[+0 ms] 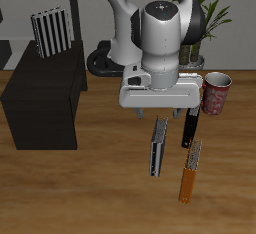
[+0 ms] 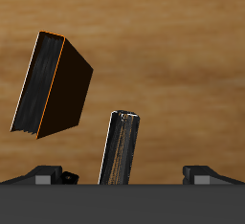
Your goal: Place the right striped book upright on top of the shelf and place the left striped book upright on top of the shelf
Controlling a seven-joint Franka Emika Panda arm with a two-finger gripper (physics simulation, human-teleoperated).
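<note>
One striped book (image 1: 50, 33) stands upright on top of the black shelf (image 1: 40, 98), on the robot's right side. The other striped book (image 1: 158, 146) lies on the wooden table with its thin grey striped edge up. My gripper (image 1: 165, 115) hangs open and empty just above that book's far end. In the wrist view the striped edge (image 2: 120, 149) runs between my two fingertips (image 2: 48, 176), which stand wide apart on either side of it without touching it.
A black book (image 1: 190, 128) lies beside the striped book. An orange book (image 1: 190, 173) lies nearer the table's front edge and also shows in the wrist view (image 2: 53, 84). A red patterned mug (image 1: 216, 93) stands beside the gripper. A plant stands at the back.
</note>
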